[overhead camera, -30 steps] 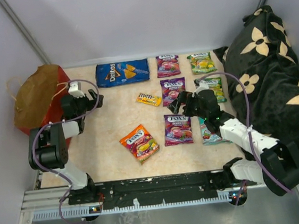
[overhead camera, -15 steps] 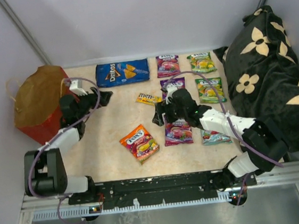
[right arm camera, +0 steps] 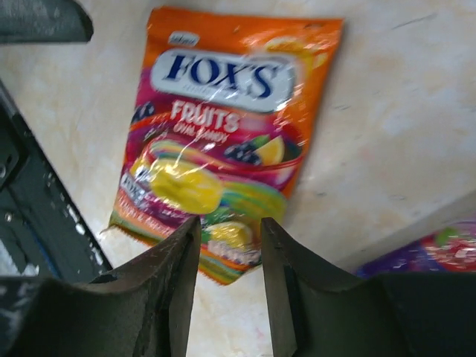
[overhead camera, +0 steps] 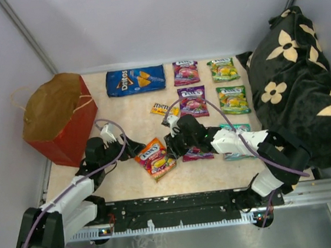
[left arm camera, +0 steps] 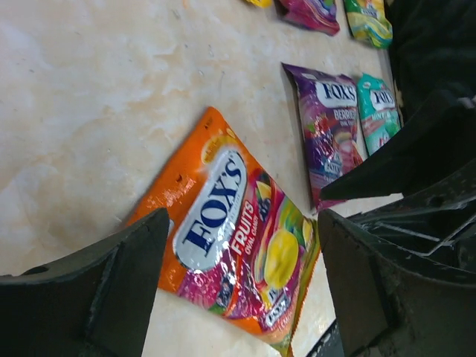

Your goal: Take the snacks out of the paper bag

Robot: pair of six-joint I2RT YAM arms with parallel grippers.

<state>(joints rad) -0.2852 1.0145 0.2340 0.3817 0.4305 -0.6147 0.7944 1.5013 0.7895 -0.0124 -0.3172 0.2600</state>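
The red paper bag [overhead camera: 58,120] stands at the left, its mouth open, with neither gripper touching it. Snacks lie flat across the table: a blue Doritos bag [overhead camera: 135,80], a yellow M&M's packet [overhead camera: 161,108], purple packets [overhead camera: 192,100] and green packets [overhead camera: 233,99]. An orange Fox's packet [overhead camera: 155,158] [left arm camera: 230,230] [right arm camera: 223,126] lies near the front. My left gripper [overhead camera: 134,150] [left arm camera: 242,268] hovers at its left side, open wide, the packet showing between its fingers. From the right, my right gripper [overhead camera: 170,144] [right arm camera: 229,253] reaches over the packet's lower edge, jaws narrowed with a gap left.
A black flower-patterned cloth [overhead camera: 294,81] fills the right side. A purple packet [left arm camera: 331,134] and a teal one [left arm camera: 375,111] lie just beyond the orange packet, partly under my right arm [overhead camera: 238,141]. The black base rail [overhead camera: 174,206] runs along the near edge.
My left gripper left the bag and came down to the orange packet. My right gripper swept left from the purple packets to the same packet, and its jaws narrowed.
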